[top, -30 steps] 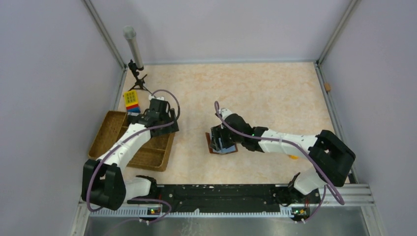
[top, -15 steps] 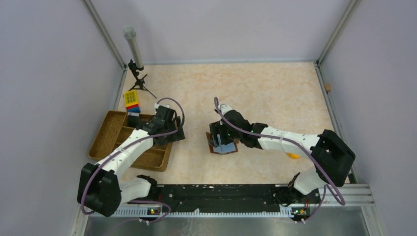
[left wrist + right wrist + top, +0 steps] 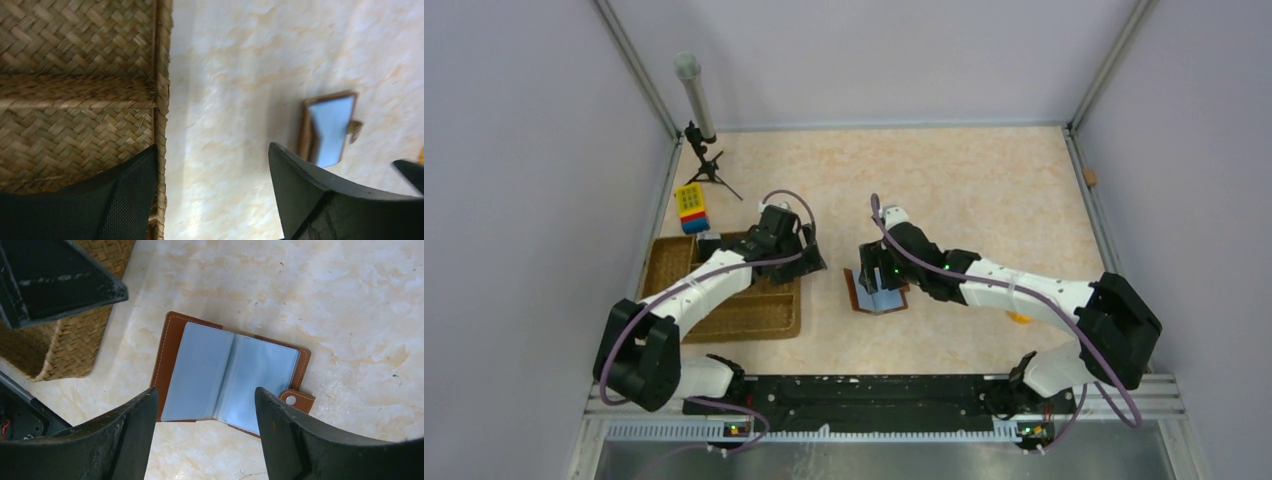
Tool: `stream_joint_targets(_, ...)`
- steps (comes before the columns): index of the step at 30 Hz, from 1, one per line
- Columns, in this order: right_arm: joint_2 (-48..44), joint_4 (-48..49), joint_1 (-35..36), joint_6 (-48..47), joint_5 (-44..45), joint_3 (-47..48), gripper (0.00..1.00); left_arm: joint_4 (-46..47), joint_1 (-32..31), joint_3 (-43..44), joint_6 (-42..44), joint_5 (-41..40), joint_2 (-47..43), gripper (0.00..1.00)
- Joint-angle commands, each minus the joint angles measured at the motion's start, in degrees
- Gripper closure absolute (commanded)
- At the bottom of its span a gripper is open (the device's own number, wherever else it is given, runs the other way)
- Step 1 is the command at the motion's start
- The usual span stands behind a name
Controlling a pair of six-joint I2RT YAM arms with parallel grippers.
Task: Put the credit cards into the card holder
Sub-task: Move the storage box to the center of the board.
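The brown card holder (image 3: 167, 347) lies open flat on the marble table, snap tab at its right. Two glossy bluish-grey leaves (image 3: 200, 370) fill its halves; I cannot tell whether they are credit cards or sleeves. My right gripper (image 3: 205, 390) hovers just over the holder's near edge, open and empty. From above, the right gripper (image 3: 876, 272) sits over the card holder (image 3: 854, 295). My left gripper (image 3: 812, 262) is open and empty at the tray's right edge, a short way left of the holder. In the left wrist view the left gripper (image 3: 212, 147) frames bare table, with the card holder (image 3: 305, 127) to its right.
A woven brown tray (image 3: 724, 328) lies under the left arm, its rim (image 3: 162, 100) beside my left finger. A yellow-and-blue block (image 3: 690, 205) and a small tripod with a tube (image 3: 696, 100) stand at the back left. A small orange object (image 3: 1020, 318) lies under the right forearm.
My left gripper has swung right, towards the card holder, and the tray has shifted and turned with it. The right gripper has drawn back slightly over the holder, jaws a little wider.
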Motion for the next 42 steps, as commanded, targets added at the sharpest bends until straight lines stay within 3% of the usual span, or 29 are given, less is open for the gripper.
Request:
stream_joint_targets(1,-2.3,2.4,-0.7,2.2,0.7,-1.5,0.30,13.1,-0.5,5.1,-4.4,3.5,4.2,0.20)
stream_joint_targets(11,-4.7,3.6,-0.6,3.2,1.0,-4.0,0.30,20.2,-0.5,15.9,-4.3,5.4,14.9,0.19)
stream_joint_targets(19,-4.1,1.1,-0.6,-0.7,2.0,1.6,0.23,6.0,2.3,20.2,4.9,-5.0,5.6,0.06)
stream_joint_targets(25,0.5,1.4,0.0,0.5,-4.8,7.2,0.30,-5.9,13.3,16.9,10.2,-6.0,-6.4,0.01)
stream_joint_targets(33,6.2,11.2,6.7,12.8,-13.5,7.5,0.34,-14.0,30.2,6.6,13.8,-2.4,-17.4,0.01)
stream_joint_targets(39,14.5,15.7,8.7,19.2,-17.1,9.0,0.39,-13.2,31.9,1.0,10.5,-3.3,-22.8,0.01)
stream_joint_targets(42,17.5,14.7,8.9,19.1,-15.6,10.6,0.40,-12.7,31.9,-2.6,8.9,1.3,-24.4,0.01)
